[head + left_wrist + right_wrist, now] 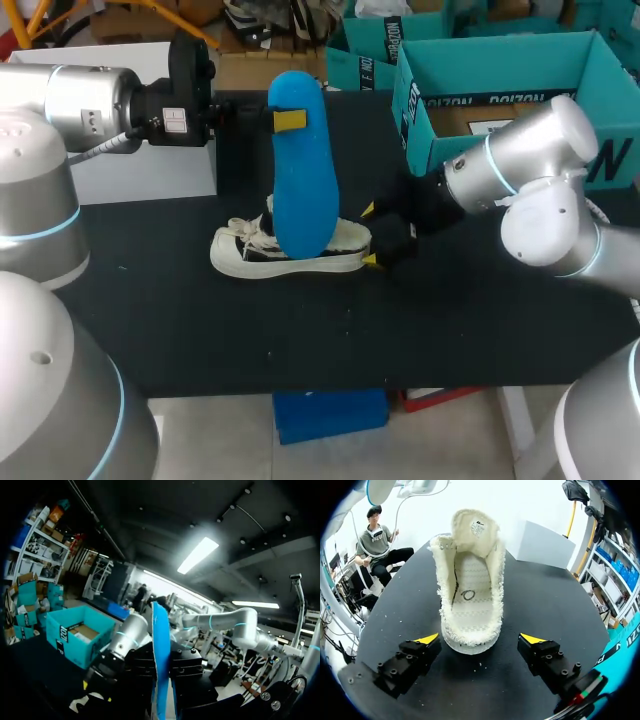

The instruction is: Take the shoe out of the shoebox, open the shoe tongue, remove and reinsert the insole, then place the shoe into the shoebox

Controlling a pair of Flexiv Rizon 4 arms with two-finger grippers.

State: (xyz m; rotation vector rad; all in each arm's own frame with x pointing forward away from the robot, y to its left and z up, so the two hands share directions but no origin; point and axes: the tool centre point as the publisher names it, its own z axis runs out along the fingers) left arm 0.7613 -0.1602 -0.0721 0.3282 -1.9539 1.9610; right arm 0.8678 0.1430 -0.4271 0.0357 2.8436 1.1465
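Insole upright in L claw, over shoe.

The insole is covering the middle of the shoe in the head view and hiding the far finger of the left gripper. In the left wrist view the insole's lower end is running off the edge. The right arm is blocking part of the front wall of the shoebox.
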